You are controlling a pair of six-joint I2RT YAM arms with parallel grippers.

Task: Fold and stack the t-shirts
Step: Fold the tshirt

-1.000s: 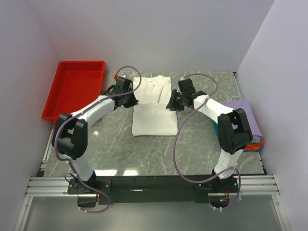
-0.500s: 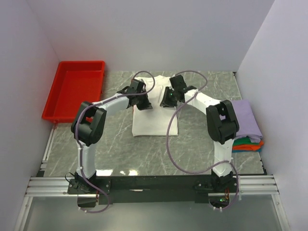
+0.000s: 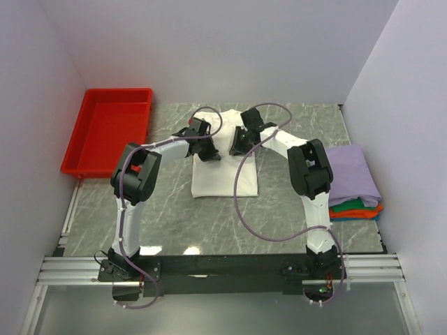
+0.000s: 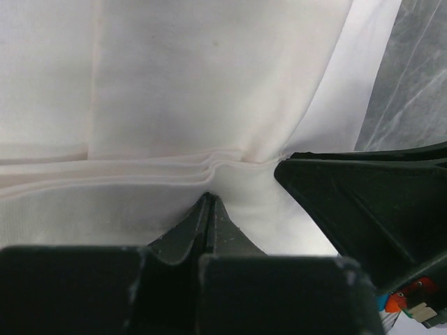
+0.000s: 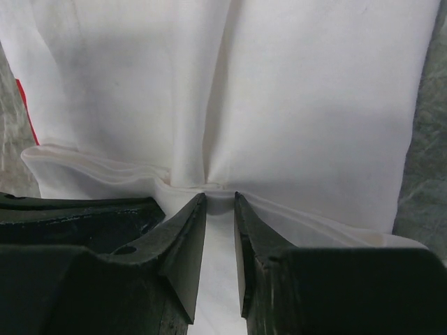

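The white t-shirt (image 3: 225, 174) lies partly folded in the middle of the table. My left gripper (image 3: 209, 151) is over its upper left part and my right gripper (image 3: 241, 145) is over its upper right part, close together. In the left wrist view the jaws (image 4: 209, 198) are shut on a bunched fold of the white t-shirt (image 4: 209, 84). In the right wrist view the jaws (image 5: 220, 197) stand narrowly apart, with the white t-shirt (image 5: 300, 98) lying beneath them. A sliver of red print (image 5: 21, 98) shows at its left edge. Folded shirts are stacked at the right, lavender (image 3: 353, 167) on top.
A red plastic tray (image 3: 108, 136) stands at the far left of the table. The stack at the right shows green, orange and teal edges (image 3: 356, 207) under the lavender shirt. White walls close in the table on three sides.
Both grippers have moved inward over the white t-shirt, from its outer edges toward its middle. They have barely moved in the last half second.
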